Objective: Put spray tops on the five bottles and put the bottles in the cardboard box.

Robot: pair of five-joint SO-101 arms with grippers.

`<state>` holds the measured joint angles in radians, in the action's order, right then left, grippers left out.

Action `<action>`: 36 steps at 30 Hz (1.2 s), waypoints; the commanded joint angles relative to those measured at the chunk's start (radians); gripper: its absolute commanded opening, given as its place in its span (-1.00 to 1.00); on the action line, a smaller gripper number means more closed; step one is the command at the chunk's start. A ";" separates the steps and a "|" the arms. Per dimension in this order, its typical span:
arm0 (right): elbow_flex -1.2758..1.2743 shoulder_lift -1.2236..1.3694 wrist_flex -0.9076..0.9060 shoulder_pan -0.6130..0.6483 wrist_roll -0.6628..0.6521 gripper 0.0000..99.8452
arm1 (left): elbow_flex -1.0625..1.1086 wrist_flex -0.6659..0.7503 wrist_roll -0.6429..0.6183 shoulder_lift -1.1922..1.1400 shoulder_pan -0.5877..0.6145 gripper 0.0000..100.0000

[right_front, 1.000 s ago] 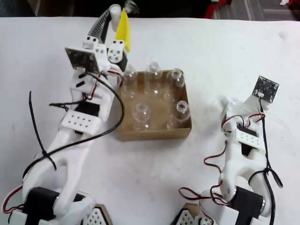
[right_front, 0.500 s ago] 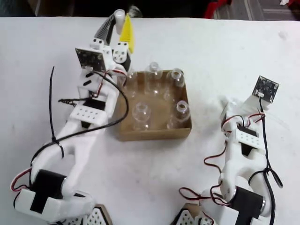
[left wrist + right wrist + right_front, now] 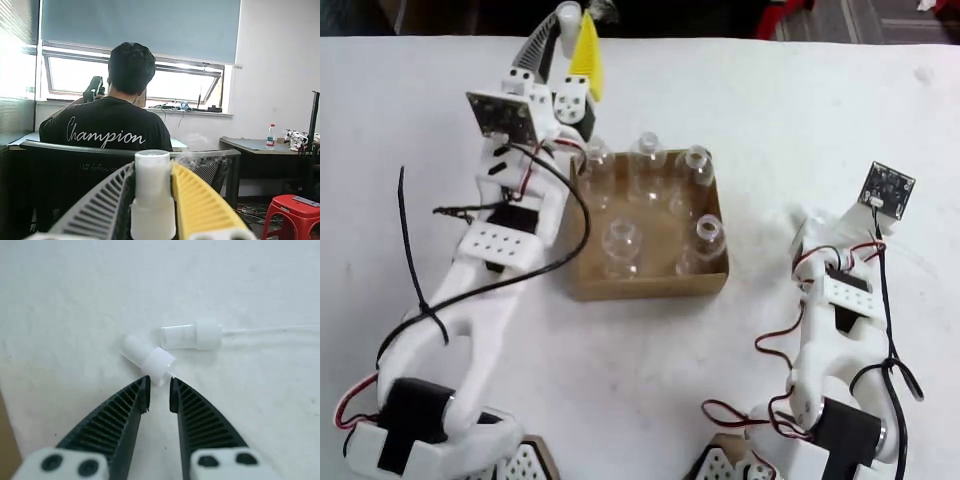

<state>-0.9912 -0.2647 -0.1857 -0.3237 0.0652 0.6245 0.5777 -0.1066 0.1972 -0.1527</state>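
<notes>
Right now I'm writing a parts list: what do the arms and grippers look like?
The left arm and right arm are white links with black motors, red and black wires and a camera board at the wrist. The left gripper has one grey ribbed finger and one yellow; the right gripper has two black ribbed fingers.

left arm (image 3: 505, 245) alongside box (image 3: 650, 285), bottles (image 3: 621, 240) within

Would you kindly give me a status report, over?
Left gripper shut on a spray top, aloft. Right gripper open by a loose top on the table. Five bottles in cardboard box, all uncapped.
</notes>
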 commanded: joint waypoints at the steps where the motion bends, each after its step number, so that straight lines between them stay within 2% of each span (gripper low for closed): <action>1: 0.034 -0.004 0.024 0.013 -0.008 -0.90 | -0.058 -0.006 -0.006 0.051 0.008 -0.95; 20: 0.034 -0.004 0.024 0.012 -0.008 -0.90 | 0.069 0.002 -0.003 0.050 0.001 -0.95; 28: 0.034 -0.004 0.024 0.012 -0.008 -0.90 | 0.207 0.224 -0.003 0.050 -0.001 -0.95; 36: 0.034 -0.004 0.024 0.013 -0.008 -0.90 | 0.284 0.250 -0.003 0.050 -0.004 -0.95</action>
<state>-0.9912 -0.2647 -0.1857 -0.3237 0.0652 0.9068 0.8002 -0.1066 0.1972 -0.1527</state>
